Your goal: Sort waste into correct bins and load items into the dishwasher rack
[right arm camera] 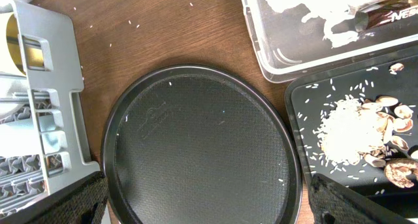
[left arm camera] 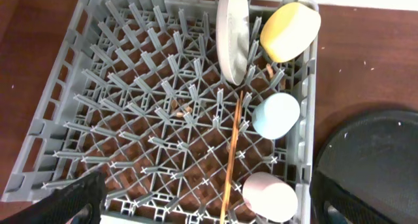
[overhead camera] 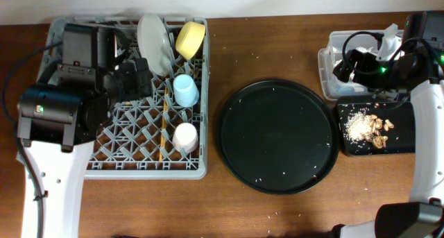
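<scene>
The grey dishwasher rack (overhead camera: 62, 37) holds the white plate (left arm camera: 233, 34) on edge, the yellow bowl (left arm camera: 290, 31), the blue cup (left arm camera: 276, 115), the pink-white cup (left arm camera: 270, 196) and the chopsticks (left arm camera: 232, 152). My left gripper (left arm camera: 209, 208) hangs open and empty above the rack. The clear tub (right arm camera: 287, 61) holds white napkins (right arm camera: 313, 8) and a wrapper (right arm camera: 392, 15). The black rectangular tray (right arm camera: 307, 100) holds rice (right arm camera: 346, 129) and tan scraps (right arm camera: 392, 119). My right gripper (right arm camera: 209, 204) is open and empty above the clear tub.
The large round black tray (overhead camera: 279, 136) lies between the rack and the bins, with a few rice grains on it. Stray rice grains dot the wooden table around it. The right arm (overhead camera: 416, 57) reaches over the bins.
</scene>
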Controlling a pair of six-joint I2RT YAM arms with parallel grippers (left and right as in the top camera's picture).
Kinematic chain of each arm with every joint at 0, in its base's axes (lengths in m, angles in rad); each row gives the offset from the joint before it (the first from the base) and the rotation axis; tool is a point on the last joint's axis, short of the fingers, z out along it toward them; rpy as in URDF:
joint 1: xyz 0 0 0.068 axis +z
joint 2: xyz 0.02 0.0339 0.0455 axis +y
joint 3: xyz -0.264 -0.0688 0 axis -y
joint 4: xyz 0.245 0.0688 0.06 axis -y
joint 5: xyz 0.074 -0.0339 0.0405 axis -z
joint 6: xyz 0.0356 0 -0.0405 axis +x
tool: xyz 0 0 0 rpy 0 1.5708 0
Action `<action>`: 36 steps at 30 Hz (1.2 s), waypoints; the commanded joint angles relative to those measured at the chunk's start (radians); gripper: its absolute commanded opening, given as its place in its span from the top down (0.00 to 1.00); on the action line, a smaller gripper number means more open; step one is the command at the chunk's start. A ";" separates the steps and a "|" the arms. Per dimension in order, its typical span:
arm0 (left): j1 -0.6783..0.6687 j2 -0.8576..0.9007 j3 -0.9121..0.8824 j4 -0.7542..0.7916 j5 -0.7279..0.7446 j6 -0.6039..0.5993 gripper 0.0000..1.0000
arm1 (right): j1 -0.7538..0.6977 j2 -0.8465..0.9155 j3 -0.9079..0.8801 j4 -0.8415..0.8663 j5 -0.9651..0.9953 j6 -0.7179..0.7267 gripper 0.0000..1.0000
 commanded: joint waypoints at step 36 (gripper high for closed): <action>-0.002 -0.007 0.005 -0.005 0.010 -0.002 0.01 | 0.306 -1.614 -1.706 1.137 0.334 0.102 0.02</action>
